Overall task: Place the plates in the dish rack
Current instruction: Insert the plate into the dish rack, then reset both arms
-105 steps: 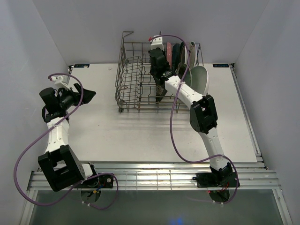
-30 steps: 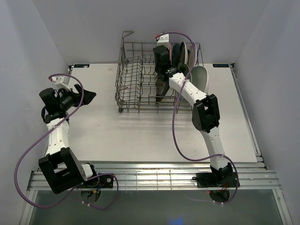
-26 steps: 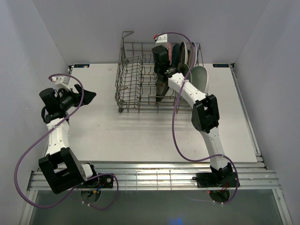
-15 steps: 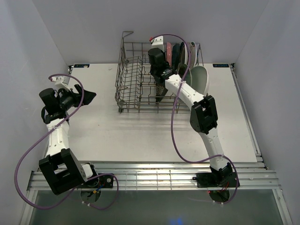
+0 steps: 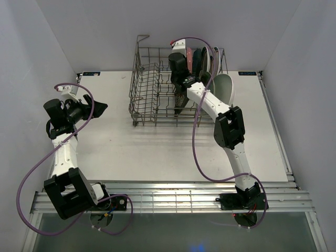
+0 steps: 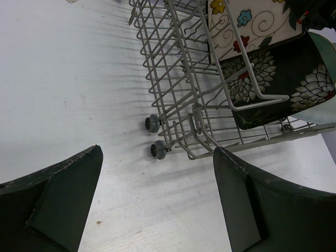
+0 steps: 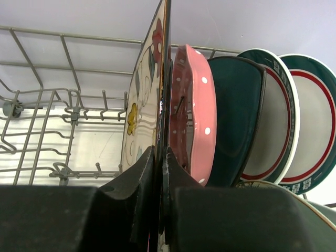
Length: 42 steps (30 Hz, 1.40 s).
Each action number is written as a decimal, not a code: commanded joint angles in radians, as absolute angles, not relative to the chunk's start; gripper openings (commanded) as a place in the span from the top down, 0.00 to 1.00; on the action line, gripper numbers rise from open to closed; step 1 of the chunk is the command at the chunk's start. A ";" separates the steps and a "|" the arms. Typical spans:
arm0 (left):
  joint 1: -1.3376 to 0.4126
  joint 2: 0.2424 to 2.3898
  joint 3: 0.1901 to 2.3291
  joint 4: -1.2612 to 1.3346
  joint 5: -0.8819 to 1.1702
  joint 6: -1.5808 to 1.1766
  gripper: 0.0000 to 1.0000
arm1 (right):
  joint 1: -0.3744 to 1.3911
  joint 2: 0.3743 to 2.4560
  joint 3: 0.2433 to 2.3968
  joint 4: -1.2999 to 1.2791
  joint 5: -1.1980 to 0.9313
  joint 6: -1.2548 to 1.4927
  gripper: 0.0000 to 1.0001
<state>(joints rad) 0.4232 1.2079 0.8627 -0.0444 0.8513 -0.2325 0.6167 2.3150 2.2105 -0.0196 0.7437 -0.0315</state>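
Observation:
The grey wire dish rack (image 5: 149,84) stands at the back of the table. Upright plates fill its right half: pink dotted (image 7: 197,110), dark teal square (image 7: 236,115) and two teal-and-red-rimmed round ones (image 7: 273,121). My right gripper (image 7: 160,149) is shut on the rim of the cream floral square plate (image 7: 142,105), which stands edge-on next to the pink one. A dark floral square plate (image 6: 278,79) stands nearer the rack's front. A mint plate (image 5: 226,89) is at the rack's right end. My left gripper (image 6: 157,151) hangs open and holds nothing, left of the rack.
The rack's left half (image 6: 173,63) holds only bare tines. Its small wheels (image 6: 152,123) rest on the white table (image 5: 147,147). Walls close in behind and on both sides. Metal rails (image 5: 173,197) run along the near edge.
My right wrist swayed a little left, then back right, still shut on the cream floral plate. The left arm has stayed still and open.

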 commanded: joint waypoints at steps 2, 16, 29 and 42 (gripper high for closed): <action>0.420 1.184 0.890 -0.044 0.847 -0.221 0.04 | 0.571 2.230 2.237 0.202 0.697 -0.008 0.81; 0.420 1.187 0.891 -0.046 0.844 -0.221 0.04 | 0.523 2.257 2.261 0.196 0.612 0.067 0.78; 0.420 1.178 0.894 -0.046 0.842 -0.218 0.04 | 0.534 2.146 2.214 0.212 0.543 0.060 0.50; 0.420 1.149 0.881 -0.048 0.821 -0.192 0.02 | 0.551 1.927 1.956 0.239 0.445 0.014 0.08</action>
